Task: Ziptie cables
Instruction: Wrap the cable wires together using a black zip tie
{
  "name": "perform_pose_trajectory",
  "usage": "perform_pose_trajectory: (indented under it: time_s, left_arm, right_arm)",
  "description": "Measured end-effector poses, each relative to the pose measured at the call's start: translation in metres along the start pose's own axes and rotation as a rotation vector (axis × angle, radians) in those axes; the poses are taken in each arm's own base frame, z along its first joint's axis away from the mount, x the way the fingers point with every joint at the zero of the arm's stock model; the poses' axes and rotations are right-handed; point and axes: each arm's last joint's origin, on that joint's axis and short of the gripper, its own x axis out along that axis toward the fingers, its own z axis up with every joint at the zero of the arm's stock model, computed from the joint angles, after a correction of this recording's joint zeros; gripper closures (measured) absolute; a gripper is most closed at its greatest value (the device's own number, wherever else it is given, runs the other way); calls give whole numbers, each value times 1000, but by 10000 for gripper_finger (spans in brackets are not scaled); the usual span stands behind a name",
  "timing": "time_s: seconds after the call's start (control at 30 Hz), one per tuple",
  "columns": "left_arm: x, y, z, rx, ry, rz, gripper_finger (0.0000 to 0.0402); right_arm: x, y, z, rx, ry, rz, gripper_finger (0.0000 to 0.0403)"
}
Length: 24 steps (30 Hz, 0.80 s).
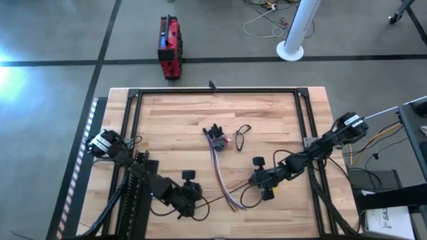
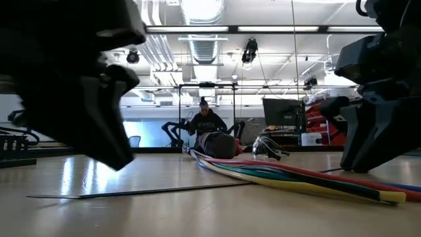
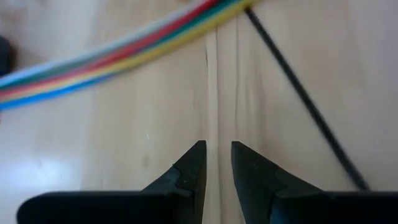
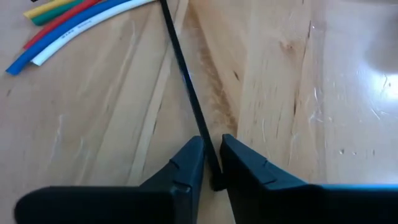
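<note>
1. Cables (image 1: 220,170): a loose bundle of coloured wires lying flat on the worktop (image 1: 173,127), running from a dark clump near the middle toward the near edge, free ends fanned out between the two arms.
2. Same bundle in the low view (image 2: 296,176) as red, green, yellow and white strands sweeping across the wood; in the left wrist view (image 3: 106,59) as parallel stripes ahead of the fingers; in the right wrist view (image 4: 74,22) as cut ends in blue, white, red, green and yellow.
3. Ziptie (image 4: 186,81): thin dark strap, flat on the wood, passing under or just beside the cable ends and reaching back between the fingers of the right hand (image 4: 212,155).
4. Right hand (image 1: 257,180): low at the worktop just right of the cable ends, fingers nearly closed around the strap's end; actual pinch not clear enough to tell.
5. Same strap in the left wrist view (image 3: 305,102), slanting off to one side, apart from the fingers; in the low view (image 2: 138,191), a thin line lying on the wood.
6. Left hand (image 3: 217,163): released, a narrow gap between the fingertips, nothing in it, bare wood ahead.
7. Left hand in the high view (image 1: 190,195): near the front edge, left of the cable ends.
8. Small black wire loop (image 1: 240,133): on the wood just right of the bundle's far end.
</note>
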Motion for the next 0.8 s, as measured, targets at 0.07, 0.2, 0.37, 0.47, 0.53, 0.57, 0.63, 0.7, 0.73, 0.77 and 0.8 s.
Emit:
perform_pose_trajectory:
  time_s: [0.07,0.2,0.37,0.47,0.53,0.57,0.63,0.7,0.73,0.77,0.8]
  left_arm:
    - [-3,2,-4,11,70,-44,342]
    - [-7,2,-10,10,165,-99,342]
    - [-6,-4,-14,117,165,-104,342]
    - [-3,-7,-18,206,168,-97,337]
    - [1,-8,-20,250,178,-93,331]
    - [3,-8,-21,269,180,-87,327]
    - [5,-9,-23,315,184,-80,319]
    - [8,-9,-24,381,186,-77,312]
    - [8,-9,-25,420,183,-74,308]
    - [8,-9,-24,460,179,-68,305]
    - [7,-9,-24,495,175,-65,303]
  right_arm:
    - [0,0,0,2,1,1,367]
    - [0,0,0,-18,4,2,388]
    - [0,0,-1,-31,4,1,401]
    - [0,0,-1,-31,4,2,400]
    - [0,0,-1,-31,5,2,402]
    - [0,0,-1,-32,5,1,402]
    - [0,0,-1,-31,5,1,402]
    - [0,0,-1,-37,5,1,402]
    - [0,0,-1,-39,5,1,402]
    - [0,0,-1,-38,5,1,403]
    - [0,0,-1,-38,5,1,403]
